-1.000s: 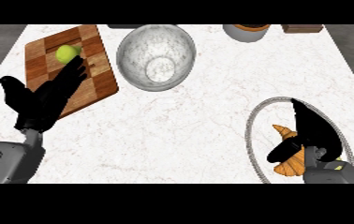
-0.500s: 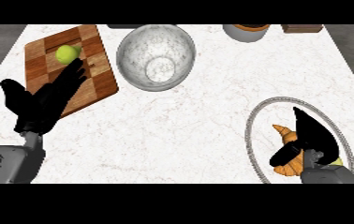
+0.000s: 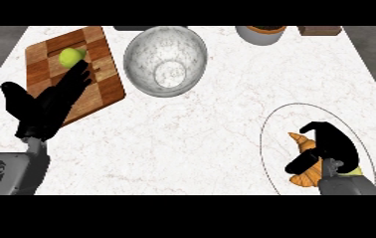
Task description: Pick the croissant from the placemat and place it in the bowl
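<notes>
My right hand [image 3: 330,150] curls around the croissant [image 3: 306,158] on the placemat [image 3: 273,132]; I should seat the grip fully before lifting.

A white marble counter [image 3: 206,147] with faint grey-brown veining fills nearly the whole view. Beyond its edges, at about 10 o'clock and 2 o'clock, narrow grey strips of floor [image 3: 10,35] show. On the counter towards 10 o'clock lies a wooden cutting board [image 3: 99,82] in a checker pattern of lighter and darker squares, turned at a slant, with a small green fruit [image 3: 70,57] on its upper part. At 1 o'clock, cut by the upper edge, stands a grey pot [image 3: 258,34] with a brown inside, and just to its right a dark brown wooden block [image 3: 320,30]. Light is even, with soft shadows
</notes>
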{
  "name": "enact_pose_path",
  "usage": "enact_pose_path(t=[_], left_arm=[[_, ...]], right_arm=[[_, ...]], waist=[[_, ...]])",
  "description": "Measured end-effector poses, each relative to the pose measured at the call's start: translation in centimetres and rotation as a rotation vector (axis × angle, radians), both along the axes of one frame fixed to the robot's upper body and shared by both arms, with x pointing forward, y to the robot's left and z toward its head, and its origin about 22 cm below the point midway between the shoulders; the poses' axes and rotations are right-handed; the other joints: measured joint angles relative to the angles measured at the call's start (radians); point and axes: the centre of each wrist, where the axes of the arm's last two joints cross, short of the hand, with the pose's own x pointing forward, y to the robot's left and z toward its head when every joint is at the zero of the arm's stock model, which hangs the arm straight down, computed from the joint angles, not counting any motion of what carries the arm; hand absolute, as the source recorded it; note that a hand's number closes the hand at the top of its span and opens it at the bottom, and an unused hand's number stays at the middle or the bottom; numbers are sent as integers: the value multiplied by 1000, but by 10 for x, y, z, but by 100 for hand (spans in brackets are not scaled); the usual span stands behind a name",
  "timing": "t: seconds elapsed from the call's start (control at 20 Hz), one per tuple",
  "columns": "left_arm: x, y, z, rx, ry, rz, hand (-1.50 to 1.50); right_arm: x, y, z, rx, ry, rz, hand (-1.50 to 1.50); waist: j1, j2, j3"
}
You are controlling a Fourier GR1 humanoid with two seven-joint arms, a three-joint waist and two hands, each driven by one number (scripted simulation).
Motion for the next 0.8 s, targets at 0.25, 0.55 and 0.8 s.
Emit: enact_pose_path(t=[0.25,0.55,0.8], left_arm=[[-5,2,-3,-9,6,1,0],[-2,-4,-4,-11,4,-4,0],[-2,2,-3,-3,7,0,0]], right_arm=[[-1,-4,-3,-21,-41,8,150],[3,-5,-2,-31,-72,40,150],[6,8,9,-47,-93,73,150]], waist=[[1,-3,-4],[0,-2,-2],[0,1,2]])
